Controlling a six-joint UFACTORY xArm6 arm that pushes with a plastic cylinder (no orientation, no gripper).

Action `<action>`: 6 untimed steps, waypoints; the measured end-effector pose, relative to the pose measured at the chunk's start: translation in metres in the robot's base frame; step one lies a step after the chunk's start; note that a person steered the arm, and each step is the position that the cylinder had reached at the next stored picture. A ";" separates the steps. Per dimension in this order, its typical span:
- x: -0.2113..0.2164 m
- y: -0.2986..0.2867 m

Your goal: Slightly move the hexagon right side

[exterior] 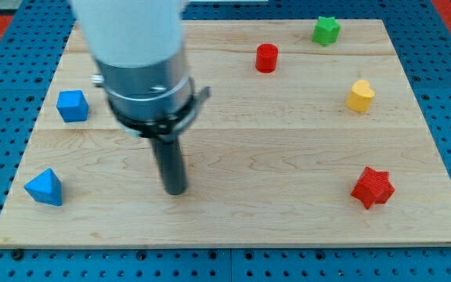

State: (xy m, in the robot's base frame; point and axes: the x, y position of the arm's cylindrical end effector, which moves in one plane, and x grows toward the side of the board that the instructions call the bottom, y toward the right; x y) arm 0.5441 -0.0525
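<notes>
My tip [174, 190] rests on the wooden board [288, 157], left of centre and near the view's bottom. No block touches it. A yellow heart-shaped block [359, 95] sits far to the view's right and above the tip's level. A short red block [266, 58] that looks round or many-sided stands near the view's top, right of the tip. I cannot make out for certain whether this red block is six-sided.
A green star [326, 30] sits at the top right. A red star [373, 187] lies at the bottom right. A blue cube [73, 105] and a blue triangle [45, 187] lie at the left. The arm's body hides part of the board's top left.
</notes>
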 end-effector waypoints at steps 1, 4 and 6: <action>-0.004 0.012; -0.009 -0.059; 0.013 0.018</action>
